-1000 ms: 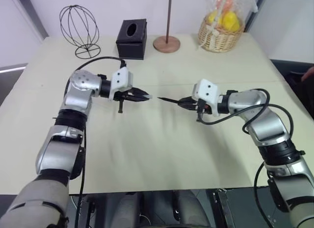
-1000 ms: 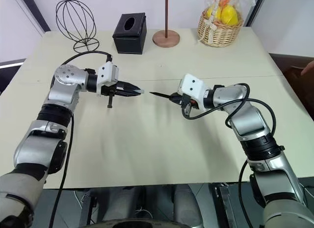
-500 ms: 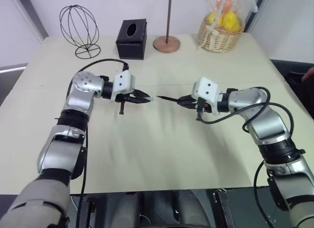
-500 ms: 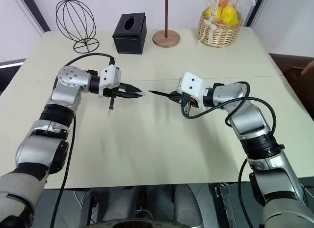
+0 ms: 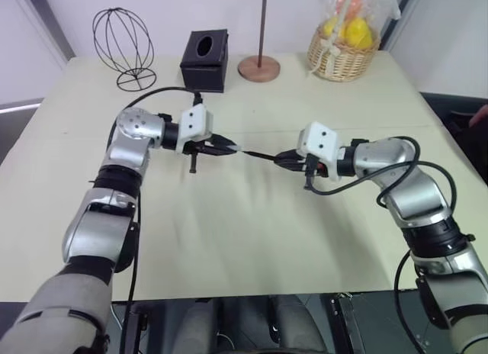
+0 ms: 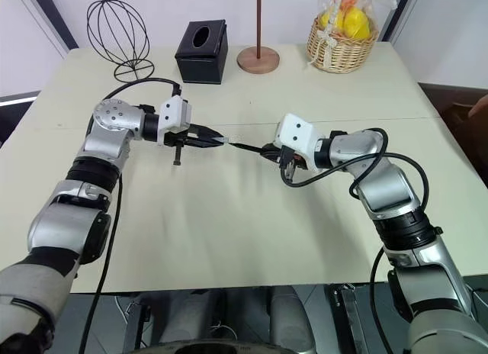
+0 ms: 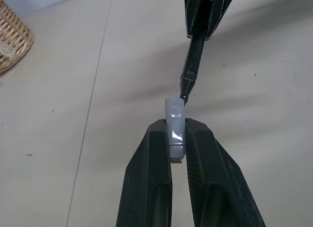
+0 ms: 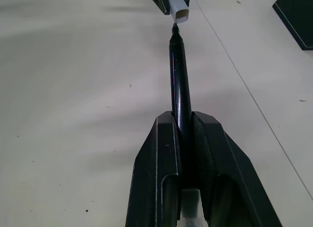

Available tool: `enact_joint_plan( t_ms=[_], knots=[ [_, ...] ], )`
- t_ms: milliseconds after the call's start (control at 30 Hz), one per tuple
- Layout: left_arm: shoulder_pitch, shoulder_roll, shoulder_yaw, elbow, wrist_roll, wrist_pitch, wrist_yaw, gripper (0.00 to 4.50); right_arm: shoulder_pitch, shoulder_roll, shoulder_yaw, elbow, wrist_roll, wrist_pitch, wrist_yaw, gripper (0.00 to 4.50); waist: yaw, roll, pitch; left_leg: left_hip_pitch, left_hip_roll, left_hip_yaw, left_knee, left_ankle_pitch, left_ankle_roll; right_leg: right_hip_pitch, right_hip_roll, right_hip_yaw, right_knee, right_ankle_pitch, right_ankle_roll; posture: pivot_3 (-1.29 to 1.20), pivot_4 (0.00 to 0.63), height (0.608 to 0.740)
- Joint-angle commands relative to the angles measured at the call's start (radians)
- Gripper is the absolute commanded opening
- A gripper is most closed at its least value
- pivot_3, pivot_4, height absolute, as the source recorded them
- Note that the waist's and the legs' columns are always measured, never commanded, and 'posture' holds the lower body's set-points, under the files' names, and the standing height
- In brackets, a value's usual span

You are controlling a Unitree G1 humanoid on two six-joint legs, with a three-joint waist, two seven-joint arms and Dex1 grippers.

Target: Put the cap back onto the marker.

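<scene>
The left end effector (image 7: 176, 139) is closed on the cap (image 7: 175, 122), which is clamped between its two black fingers (image 7: 151, 163) with its open end projecting beyond the fingertips. The cap is seen as a short, pale grey-white cylinder with a hollow mouth, far shorter than the marker.

The right end effector (image 8: 183, 126) is closed on the marker (image 8: 179, 75), which is gripped along its rear portion so that most of the barrel extends past the fingertips. The marker is seen as a thin, glossy black stick that narrows to a pointed end.

Both items are held above the tabletop (image 5: 252, 239), between the two arms and roughly in line with each other. The marker's point is positioned at the mouth of the cap; whether the point touches the rim or has entered the opening cannot be told. The barrel remains fully outside the cap.

At the far edge of the tabletop, a wire frame (image 5: 123, 45), a black tissue box (image 5: 205, 59), a round wooden stand base (image 5: 259, 67) and a wicker basket (image 5: 341, 58) of wrapped yellow fruit are located, well apart from both end effectors.
</scene>
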Motion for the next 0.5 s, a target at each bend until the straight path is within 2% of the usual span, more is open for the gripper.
enact_joint_plan(
  t_ms=[33, 500],
  knots=[
    [-0.019, 0.000, 0.006, -0.013, -0.002, -0.013, 0.000, 0.02, -0.007, 0.002, -0.019, -0.046, 0.013, -0.001, -0.003, 0.00, 0.000, 0.000, 0.000, 0.000, 0.000, 0.000, 0.000, 0.000, 0.000, 0.000, 0.000, 0.000, 0.000, 0.000, 0.000, 0.00, 0.150, 0.740],
    [-0.010, 0.031, 0.009, -0.006, 0.004, -0.021, -0.010, 0.02, -0.006, -0.006, -0.019, -0.033, 0.009, -0.009, 0.001, 0.00, 0.000, 0.000, 0.000, 0.000, 0.000, 0.000, 0.000, 0.000, 0.000, 0.000, 0.000, 0.000, 0.000, 0.000, 0.000, 0.00, 0.150, 0.740]
  ],
)
